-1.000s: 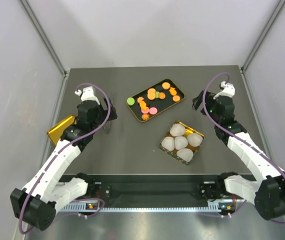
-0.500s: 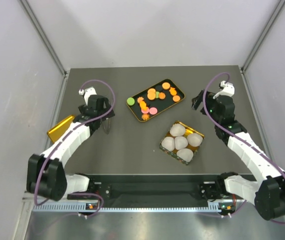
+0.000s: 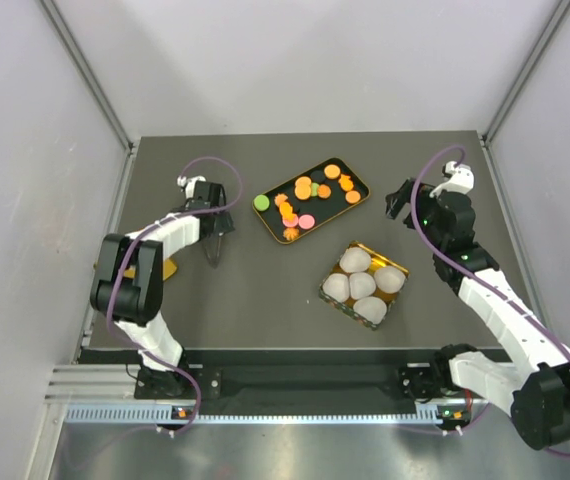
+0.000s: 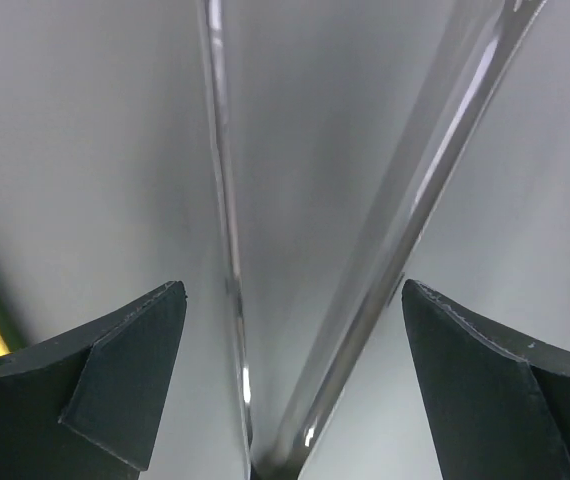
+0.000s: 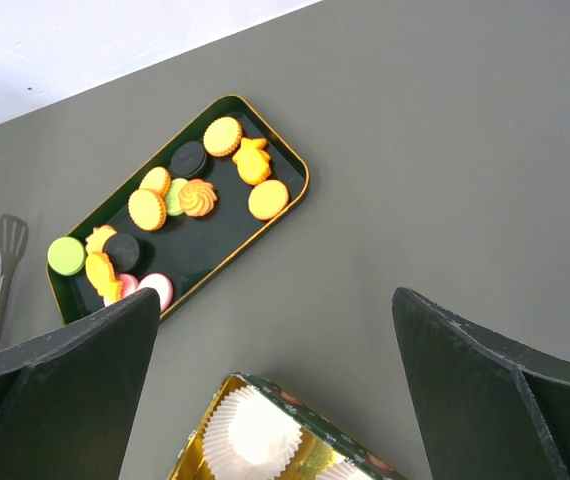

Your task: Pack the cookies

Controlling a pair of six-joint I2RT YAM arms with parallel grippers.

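Note:
The cookies (image 3: 305,195), mostly orange with two pink, two green and dark ones, lie in a black gold-rimmed tray (image 3: 350,172) at mid-table. They also show in the right wrist view (image 5: 195,195) on the tray (image 5: 227,232). My left gripper (image 3: 215,228) is open, left of the tray. Its fingers straddle metal tongs (image 4: 223,200) without closing on them (image 4: 295,287). The tongs' tip lies on the table (image 3: 212,255). My right gripper (image 3: 401,200) is open and empty above the table, right of the tray (image 5: 275,295).
A gold-lined box (image 3: 360,246) with several white paper cups (image 3: 362,285) sits in front of the tray, and shows in the right wrist view (image 5: 321,428). A gold lid (image 3: 168,268) lies partly under my left arm. Grey walls enclose the table.
My left arm has folded down to the left and its gripper has come down onto the tongs. The right arm has barely moved.

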